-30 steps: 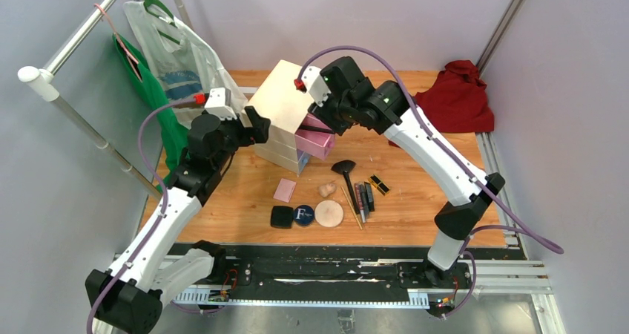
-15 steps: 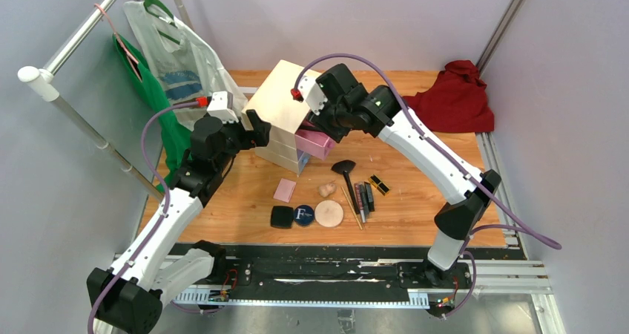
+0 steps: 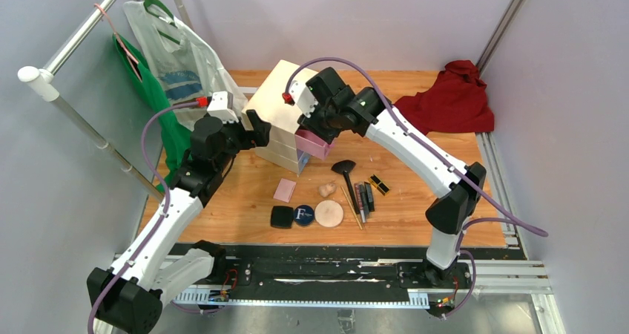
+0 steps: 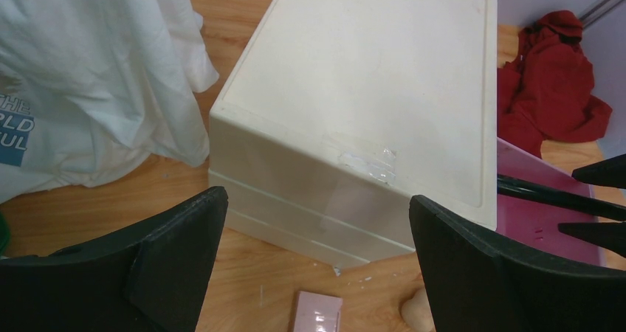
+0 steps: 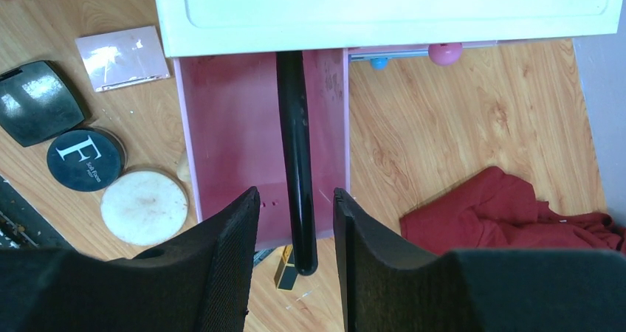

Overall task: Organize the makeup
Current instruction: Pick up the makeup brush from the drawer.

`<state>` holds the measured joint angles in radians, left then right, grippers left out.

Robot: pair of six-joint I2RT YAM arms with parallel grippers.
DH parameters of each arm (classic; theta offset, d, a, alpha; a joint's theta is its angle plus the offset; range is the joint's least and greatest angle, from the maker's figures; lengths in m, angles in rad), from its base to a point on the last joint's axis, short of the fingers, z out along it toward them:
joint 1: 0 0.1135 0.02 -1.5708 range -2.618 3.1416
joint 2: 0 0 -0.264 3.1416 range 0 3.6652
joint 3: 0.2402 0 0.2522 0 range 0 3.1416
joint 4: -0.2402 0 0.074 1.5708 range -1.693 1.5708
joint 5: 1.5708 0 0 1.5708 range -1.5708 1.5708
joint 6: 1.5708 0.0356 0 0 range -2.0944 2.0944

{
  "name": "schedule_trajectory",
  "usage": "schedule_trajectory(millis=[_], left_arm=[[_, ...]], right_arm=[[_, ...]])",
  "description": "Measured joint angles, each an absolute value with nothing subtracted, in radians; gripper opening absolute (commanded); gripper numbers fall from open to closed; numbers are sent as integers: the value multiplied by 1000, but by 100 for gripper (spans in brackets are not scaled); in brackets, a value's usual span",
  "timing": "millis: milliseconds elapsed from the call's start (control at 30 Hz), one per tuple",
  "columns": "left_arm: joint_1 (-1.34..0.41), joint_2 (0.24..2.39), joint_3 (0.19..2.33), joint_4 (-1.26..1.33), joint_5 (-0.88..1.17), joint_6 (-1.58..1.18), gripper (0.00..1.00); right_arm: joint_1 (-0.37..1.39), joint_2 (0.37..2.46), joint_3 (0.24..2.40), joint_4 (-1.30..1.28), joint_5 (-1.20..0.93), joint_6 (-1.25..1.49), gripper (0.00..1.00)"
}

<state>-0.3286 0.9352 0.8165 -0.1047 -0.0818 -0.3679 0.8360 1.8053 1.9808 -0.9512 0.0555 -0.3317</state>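
My right gripper (image 5: 295, 193) hovers over the open pink drawer (image 5: 221, 140) of the cream chest (image 3: 278, 96). Its jaws are apart, with a black pencil-like stick (image 5: 297, 125) lying between them untouched, reaching into the drawer. My left gripper (image 4: 317, 199) is wide open and empty at the chest's left corner. On the table lie a pink square (image 3: 285, 190), beige sponge (image 3: 325, 190), black square compact (image 3: 281, 217), navy compact (image 3: 303, 215), beige puff (image 3: 328, 214), black brush (image 3: 343, 168), pencils (image 3: 363, 198) and a black-gold lipstick (image 3: 379, 185).
A red cloth (image 3: 452, 100) is heaped at the back right. A white plastic bag (image 3: 178, 59) and a green bag (image 3: 159, 107) hang from a rail at the left, beside the chest. Lower drawers show a pink knob (image 5: 445, 52).
My right gripper has moved left and closer to the chest, over the pink drawer. My left arm and the items on the table have stayed put.
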Motion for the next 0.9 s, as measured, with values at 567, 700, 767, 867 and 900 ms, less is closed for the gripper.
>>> schedule_trajectory(millis=[567, 700, 767, 867, 900], left_arm=[[-329, 940, 801, -97, -82, -368, 98], [-329, 940, 800, -96, -82, -368, 98], [-329, 940, 799, -94, -82, -368, 98], [-329, 940, 798, -92, -82, -368, 98], [-329, 940, 798, -92, -82, -368, 98]], right_arm=[[836, 1834, 1978, -931, 78, -342, 25], [836, 1844, 1977, -931, 81, -342, 17], [836, 1845, 1976, -930, 82, -342, 11], [836, 1845, 1976, -929, 82, -343, 4], [837, 1845, 1976, -928, 83, -343, 2]])
